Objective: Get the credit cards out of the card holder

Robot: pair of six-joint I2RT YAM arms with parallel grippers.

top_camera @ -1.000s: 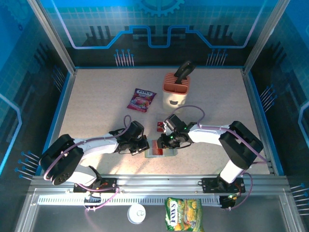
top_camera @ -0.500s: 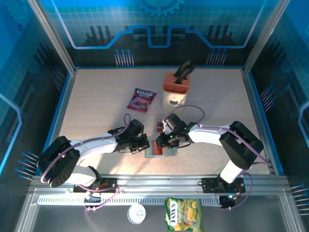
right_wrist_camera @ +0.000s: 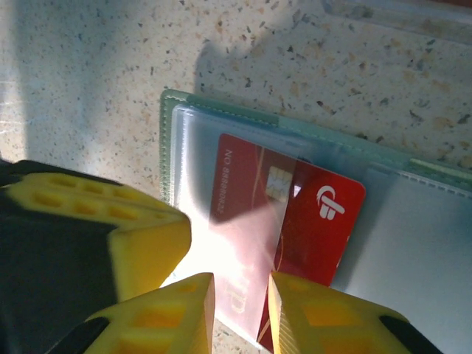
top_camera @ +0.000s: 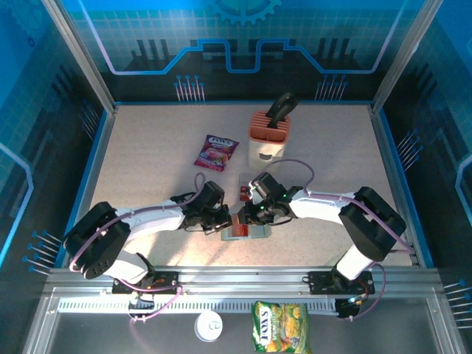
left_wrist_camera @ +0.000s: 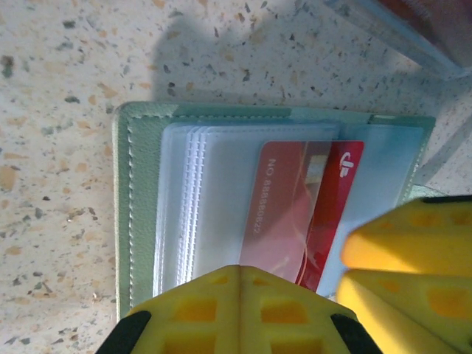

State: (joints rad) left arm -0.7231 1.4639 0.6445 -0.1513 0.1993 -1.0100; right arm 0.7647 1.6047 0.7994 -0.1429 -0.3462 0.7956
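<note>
**Right gripper.** The right gripper [right_wrist_camera: 240, 313] points down at the card holder [right_wrist_camera: 171, 140]. Its two yellow fingers [right_wrist_camera: 177, 313] stand a narrow gap apart. The near edge of the red card [right_wrist_camera: 310, 221] lies in that gap, flat beneath the fingertips. No clamp on the card is visible. Whether the tips press on it cannot be determined.

**Left gripper.** The left gripper [left_wrist_camera: 240, 313] is fully closed, its fingers meeting along a centre seam with nothing between them. Its tip sits at the near edge of the holder's clear sleeves [left_wrist_camera: 192, 206]. The two grippers are just beside each other over the holder.

**Card holder.** The holder lies open and flat on the table [top_camera: 147, 169], near the front edge and between the two arms. It has a grey-green stitched border and a stack of clear sleeves inside.

**Cards.**
- The red card is partly out of a sleeve. One part lies under clear plastic. The part bearing a white logo is uncovered.
- A second red card [top_camera: 244, 193] lies in a clear plastic box just beyond the holder, apart from it.

**Surroundings.** A purple-red snack packet [top_camera: 216, 153] lies further back and to the left. A peach slotted block [top_camera: 268, 140] stands upright further back, near the middle of the table.
</note>
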